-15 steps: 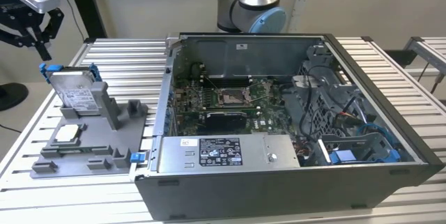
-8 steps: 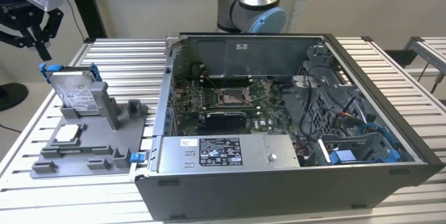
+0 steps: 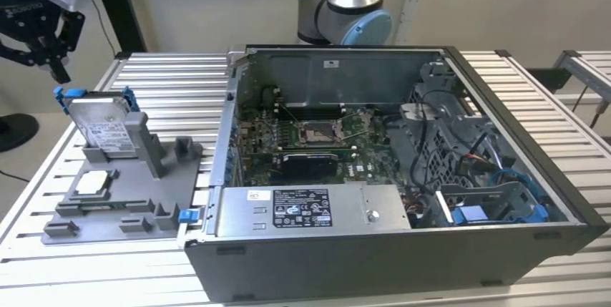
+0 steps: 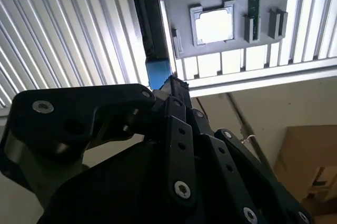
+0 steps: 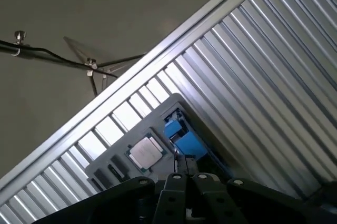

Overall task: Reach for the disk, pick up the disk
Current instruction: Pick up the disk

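Observation:
The disk [image 3: 103,127] stands on edge, leaning back, in a slot of the grey fixture [image 3: 134,210] at the exterior view's left. It is silver with a white label and blue side rails. My gripper [image 3: 60,73] hangs just above the disk's upper far corner without touching it, and its black fingers meet at a point with nothing between them. In the second wrist view the fingertips [image 4: 172,83] sit over the disk's blue rail [image 4: 158,72]. In the first wrist view the blue rail [image 5: 181,139] lies just beyond the gripper [image 5: 184,166].
A small white-topped chip [image 3: 93,182] lies in the fixture in front of the disk. An open computer case [image 3: 401,142] with a grey power-supply box [image 3: 305,210] stands at the exterior view's right. The slatted aluminium table [image 3: 172,78] ends close to the fixture's left side.

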You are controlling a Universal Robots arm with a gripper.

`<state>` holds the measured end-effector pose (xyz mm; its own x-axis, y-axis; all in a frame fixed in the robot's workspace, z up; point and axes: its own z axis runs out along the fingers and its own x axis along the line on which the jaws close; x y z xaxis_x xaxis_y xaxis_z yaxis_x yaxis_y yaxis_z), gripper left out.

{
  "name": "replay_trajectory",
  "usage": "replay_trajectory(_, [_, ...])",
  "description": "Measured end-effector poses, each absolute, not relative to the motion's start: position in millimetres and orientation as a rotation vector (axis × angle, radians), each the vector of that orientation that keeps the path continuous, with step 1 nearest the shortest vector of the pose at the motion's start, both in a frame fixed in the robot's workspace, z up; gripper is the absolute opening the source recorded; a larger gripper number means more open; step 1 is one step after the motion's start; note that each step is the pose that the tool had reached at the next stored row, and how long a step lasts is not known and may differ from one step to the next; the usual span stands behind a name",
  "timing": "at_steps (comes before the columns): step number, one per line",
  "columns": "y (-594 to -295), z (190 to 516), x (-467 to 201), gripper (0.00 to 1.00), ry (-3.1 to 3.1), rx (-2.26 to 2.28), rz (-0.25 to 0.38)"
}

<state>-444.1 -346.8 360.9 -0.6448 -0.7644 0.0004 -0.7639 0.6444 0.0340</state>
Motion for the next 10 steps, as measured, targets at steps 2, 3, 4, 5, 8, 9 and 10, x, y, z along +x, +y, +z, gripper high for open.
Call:
replay_trajectory(2, [-346.8,360.9,-444.1,0.0,-2.812,1.365,-0.047])
replay_trajectory(3, [-346.8,360.9,-444.1,0.0,-2.801,1.387,-0.047])
replay_trajectory(4, [-346.8,360.9,-444.1,0.0,-2.789,1.41,-0.047])
replay_trajectory(5, [-346.8,360.9,-444.1,0.0,-2.777,1.433,-0.046])
replay_trajectory(8, [-346.8,360.9,-444.1,0.0,-2.739,1.503,-0.045])
replay_trajectory(9, [-346.8,360.9,-444.1,0.0,-2.725,1.527,-0.045])
replay_trajectory(10, [-346.8,360.9,-444.1,0.0,-2.712,1.55,-0.045])
